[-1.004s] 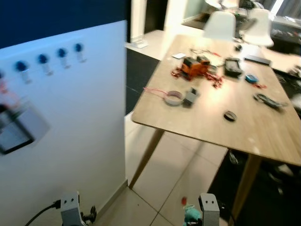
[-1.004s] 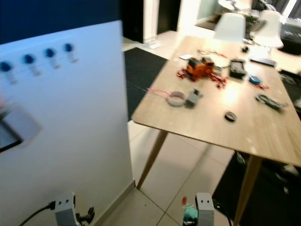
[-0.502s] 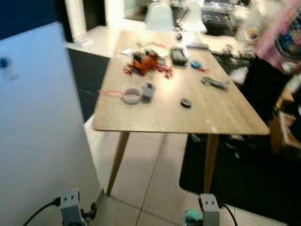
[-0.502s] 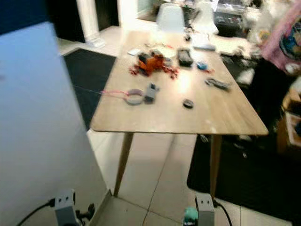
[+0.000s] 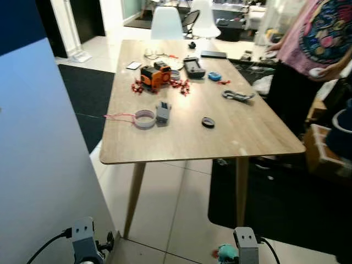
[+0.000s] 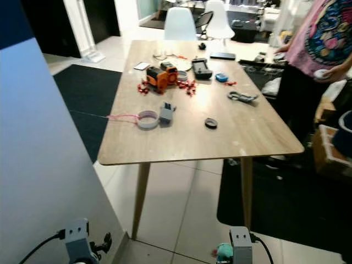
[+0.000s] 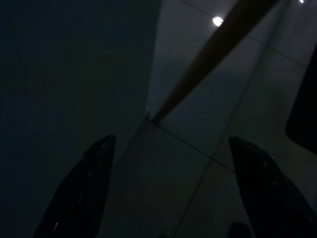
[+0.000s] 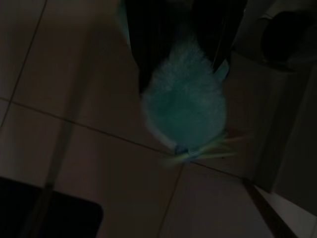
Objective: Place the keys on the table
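Two grippers low, right gripper (image 8: 181, 64) clamped on fluffy teal keys (image 8: 185, 111), left gripper (image 7: 171, 193) spread wide, table (image 5: 181, 143) ahead

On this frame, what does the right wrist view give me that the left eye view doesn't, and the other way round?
Right wrist view alone: the right claw closed on the teal pom-pom keyring, its black fingers pinching the fluff, pale strands hanging below.
Left eye view alone: the wooden table with a tape roll and an orange device, white chairs behind it, and a person at its right side.
Both: the keyring and the tiled floor.
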`<state>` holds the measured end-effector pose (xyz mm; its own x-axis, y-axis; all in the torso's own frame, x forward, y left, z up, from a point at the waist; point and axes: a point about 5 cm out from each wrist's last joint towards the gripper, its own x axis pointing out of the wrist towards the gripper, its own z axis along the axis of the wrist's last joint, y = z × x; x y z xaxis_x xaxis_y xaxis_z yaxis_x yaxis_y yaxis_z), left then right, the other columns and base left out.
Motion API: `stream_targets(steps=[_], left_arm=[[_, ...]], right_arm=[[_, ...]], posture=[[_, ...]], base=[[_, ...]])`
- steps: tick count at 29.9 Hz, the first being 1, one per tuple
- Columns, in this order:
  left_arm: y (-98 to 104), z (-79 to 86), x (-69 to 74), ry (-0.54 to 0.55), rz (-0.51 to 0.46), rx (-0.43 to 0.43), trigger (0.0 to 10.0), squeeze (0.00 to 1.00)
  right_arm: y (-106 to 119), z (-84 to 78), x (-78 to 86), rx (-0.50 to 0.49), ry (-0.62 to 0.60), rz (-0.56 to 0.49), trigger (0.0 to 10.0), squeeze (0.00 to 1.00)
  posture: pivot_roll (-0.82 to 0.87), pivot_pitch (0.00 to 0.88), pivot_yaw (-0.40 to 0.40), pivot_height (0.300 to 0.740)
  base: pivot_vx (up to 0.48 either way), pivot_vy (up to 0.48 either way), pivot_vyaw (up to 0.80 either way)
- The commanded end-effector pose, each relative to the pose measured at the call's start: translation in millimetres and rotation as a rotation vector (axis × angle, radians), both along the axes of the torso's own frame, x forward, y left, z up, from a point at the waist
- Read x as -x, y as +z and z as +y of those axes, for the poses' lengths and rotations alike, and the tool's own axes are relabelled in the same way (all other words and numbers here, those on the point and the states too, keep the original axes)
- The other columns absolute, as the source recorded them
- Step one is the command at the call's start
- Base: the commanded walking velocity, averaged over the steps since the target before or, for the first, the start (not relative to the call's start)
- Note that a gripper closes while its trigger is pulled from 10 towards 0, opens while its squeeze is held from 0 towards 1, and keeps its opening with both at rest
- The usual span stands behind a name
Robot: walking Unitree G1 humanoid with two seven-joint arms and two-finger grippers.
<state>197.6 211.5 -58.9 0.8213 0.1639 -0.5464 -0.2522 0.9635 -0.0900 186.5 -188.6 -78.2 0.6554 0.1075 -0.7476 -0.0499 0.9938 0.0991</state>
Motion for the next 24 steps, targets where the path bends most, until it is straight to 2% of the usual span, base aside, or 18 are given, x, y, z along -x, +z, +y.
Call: stream_targets(steps=[1,5,8,13,24], left_arm=[[0.4,-0.2,-1.3,-0.008,0.004,-0.009,10.0,0.00],[3.0,-1.6,-6.5,-0.008,-0.005,-0.013,10.0,0.00],[4.3,-1.5,-9.2,-0.005,-0.004,-0.023,10.0,0.00],[10.3,-3.0,-18.8,-0.012,-0.029,-0.032,10.0,0.00],[9.9,-4.5,-17.1,-0.026,-0.025,-0.056,10.0,0.00]], right_arm=[[-0.4,-2.3,1.3,0.012,0.000,0.003,10.0,0.00],[-0.7,-1.6,1.7,0.013,0.001,0.005,10.0,0.00],[-0.9,-1.0,2.0,0.012,-0.002,0.005,10.0,0.00],[-1.6,-0.6,3.5,0.000,-0.025,0.002,10.0,0.00],[-3.7,-1.5,7.9,-0.007,-0.049,0.013,10.0,0.00]], posture=[[0.00,0.022,0.004,0.740],[-0.01,0.017,0.013,0.740],[-0.01,0.015,0.018,0.740],[0.00,0.022,0.019,0.740],[0.01,0.033,0.022,0.740]], base=[[0.000,0.000,0.00],[0.000,0.000,0.00],[0.000,-0.334,0.00],[0.000,-0.480,0.00],[0.000,-0.456,0.00]])
